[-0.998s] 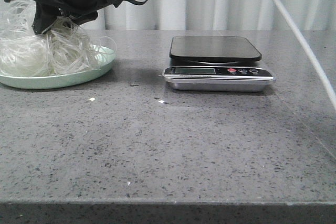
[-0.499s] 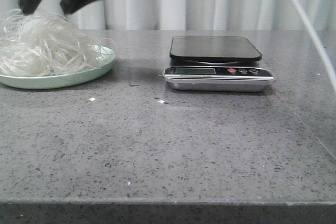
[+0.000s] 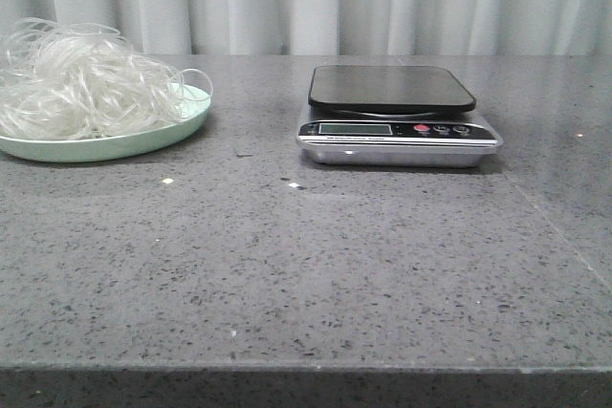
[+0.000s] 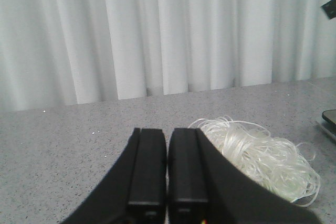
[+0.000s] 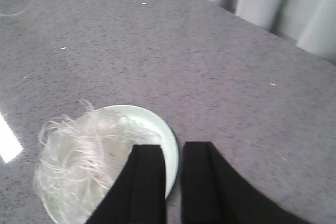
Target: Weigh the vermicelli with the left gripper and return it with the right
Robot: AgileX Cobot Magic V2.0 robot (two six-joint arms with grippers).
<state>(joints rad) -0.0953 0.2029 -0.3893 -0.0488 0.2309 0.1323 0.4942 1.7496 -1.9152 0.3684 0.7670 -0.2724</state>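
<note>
The vermicelli (image 3: 81, 83), a mound of glassy white looped strands, lies on the pale green plate (image 3: 124, 145) at the table's far left. The scale (image 3: 392, 90), its black platform bare, stands right of centre. Neither gripper shows in the front view. My left gripper (image 4: 167, 131) is shut and empty, raised over the table, with the vermicelli (image 4: 262, 156) beside it. My right gripper (image 5: 173, 146) hangs high above the plate's rim (image 5: 169, 136), its jaws a narrow gap apart and empty; the vermicelli (image 5: 79, 169) lies below it.
White curtains hang behind the grey speckled table (image 3: 306, 265). A corner of the scale (image 4: 330, 121) shows at the edge of the left wrist view. A few small crumbs (image 3: 168, 181) lie on the table in front of the plate.
The gripper that held the vermicelli over the plate let it go, rose and left the front view. The vermicelli has settled on the plate.
</note>
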